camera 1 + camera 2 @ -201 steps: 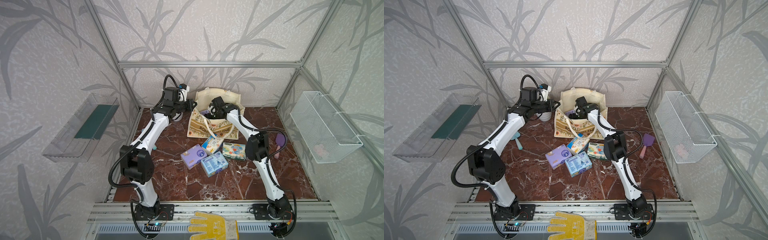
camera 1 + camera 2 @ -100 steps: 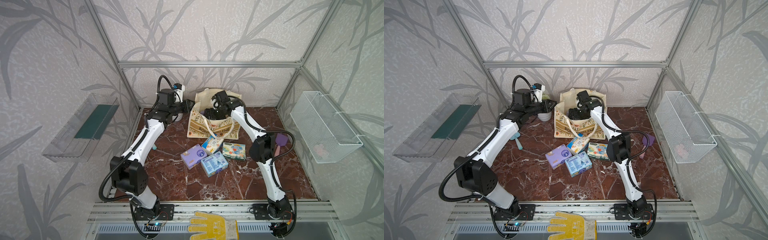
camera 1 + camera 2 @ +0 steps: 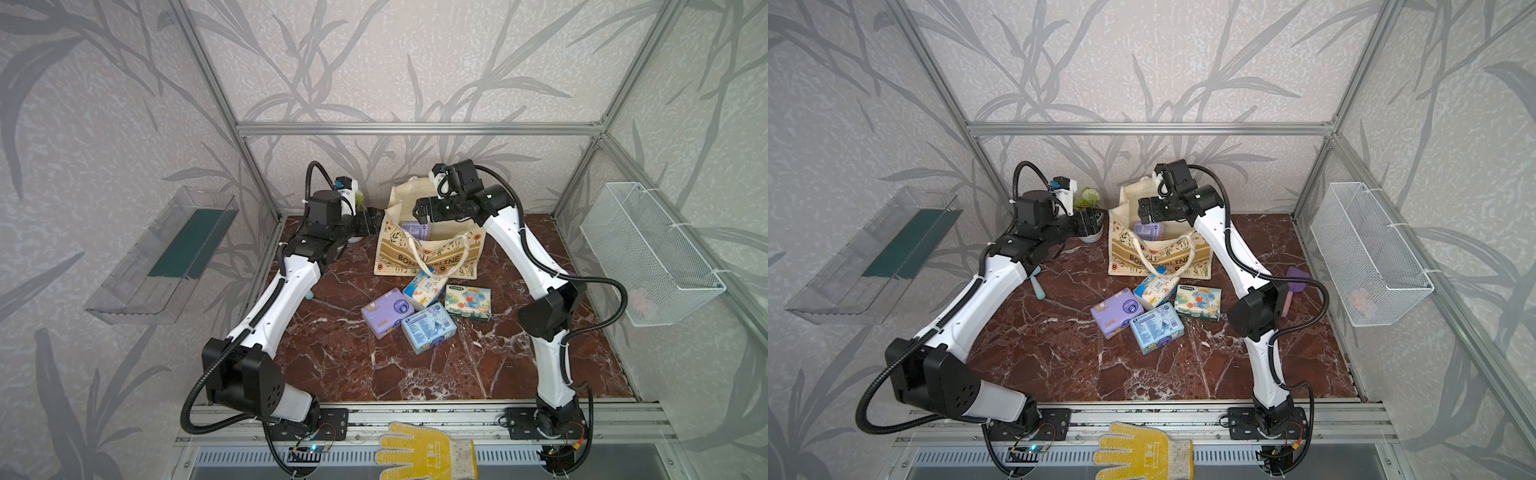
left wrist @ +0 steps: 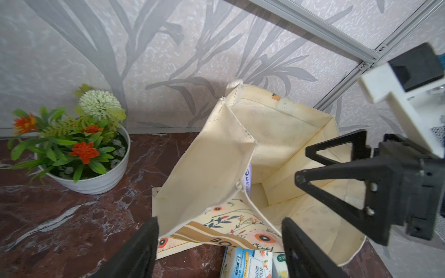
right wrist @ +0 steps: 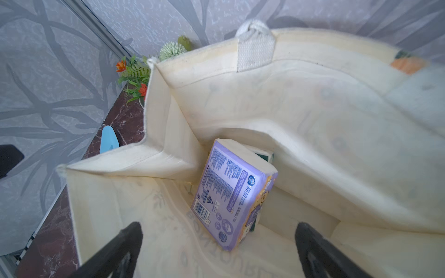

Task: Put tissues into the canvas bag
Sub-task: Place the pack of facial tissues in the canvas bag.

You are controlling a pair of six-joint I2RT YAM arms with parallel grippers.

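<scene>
At the lower edge of both top views, a knitted glove [image 3: 424, 451] with yellow dots lies on the metal rail. Beyond it the table [image 3: 353, 365] is glossy red-brown marble with white veins.

Four soft, brick-shaped tissue packs in shiny printed wrap cluster at centre frame. A blue-white pack [image 3: 429, 328] touches a purple pack [image 3: 386, 312], and an elephant pack [image 3: 468, 302] lies just to their right. A second blue-white pack [image 3: 424, 286] tilts against the foot of the bag.

The canvas bag [image 3: 428, 253] stands above centre with its mouth open. It is cream woven cloth with a tan striped band and rope-like white handles. In the right wrist view a second purple pack [image 5: 234, 195] stands on end inside it. A green-white pack [image 5: 262, 154] is mostly hidden behind that.

The left end effector [image 4: 219, 250] has its black fingers spread wide. The bag's side panel reaches between them and is not clamped. The right end effector [image 5: 219, 243] hangs over the bag's mouth, wide and empty. Farthest back, a white bowl-shaped flower pot [image 4: 96, 178] holds plastic blooms.

A second ago the left end effector sat right at the bag's left rim and the right one reached low into the bag. Now the left one has drawn back a little and the right one has risen above the mouth. The four packs on the table have not moved.
</scene>
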